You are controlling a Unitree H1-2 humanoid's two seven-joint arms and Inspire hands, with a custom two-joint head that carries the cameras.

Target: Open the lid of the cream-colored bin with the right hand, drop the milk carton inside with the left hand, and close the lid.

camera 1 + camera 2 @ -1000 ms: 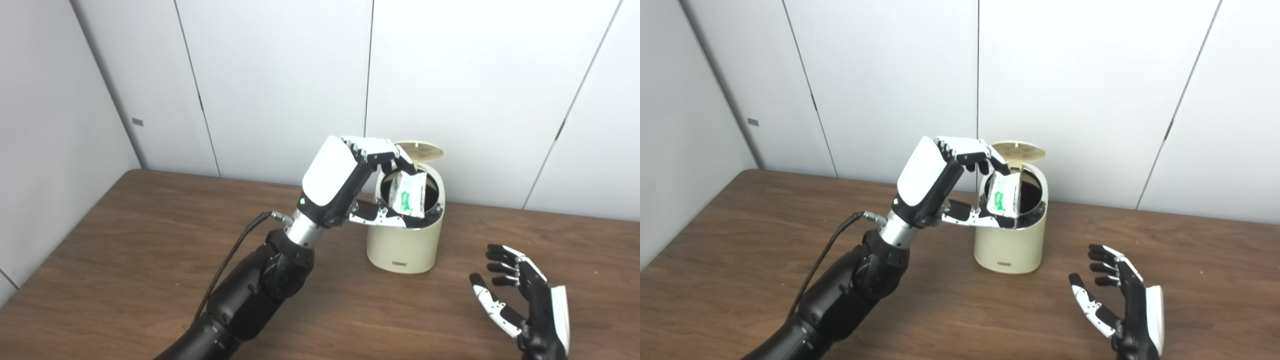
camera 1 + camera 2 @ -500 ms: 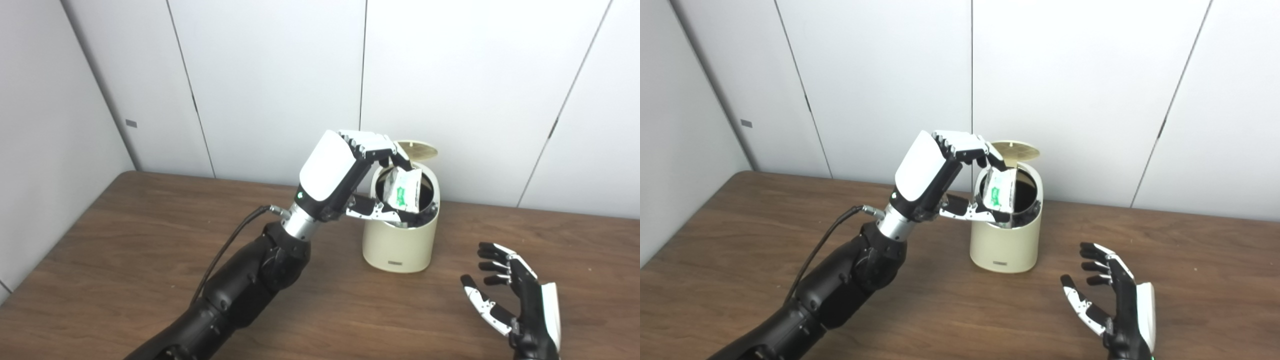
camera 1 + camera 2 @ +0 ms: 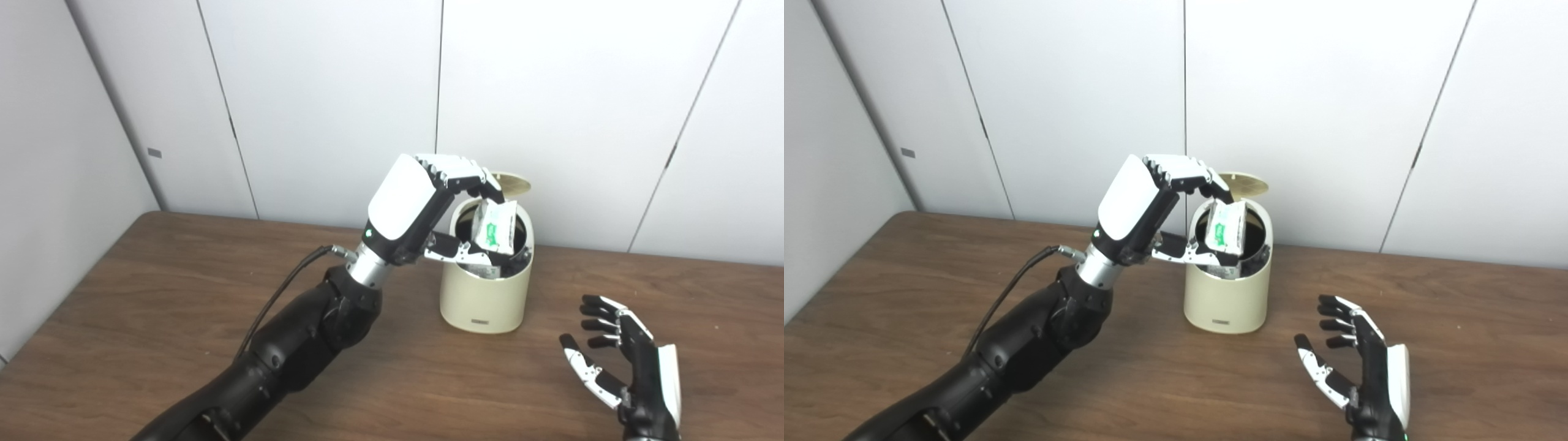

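One bin (image 3: 487,294) with one lid (image 3: 513,182), one milk carton (image 3: 496,228), two hands, one table (image 3: 153,288).

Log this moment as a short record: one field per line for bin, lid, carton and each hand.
bin: cream-colored cylindrical bin, upright on the brown wooden table
lid: round cream lid, flipped open behind the opening
carton: white-and-green milk carton, held over the opening, partly inside
left hand: shut on the carton
right hand: open, empty, beside the bin

Left hand (image 3: 1176,211) pinches milk carton (image 3: 1226,229) over open cream bin (image 3: 1226,294); right hand (image 3: 1356,373) spread, right of bin
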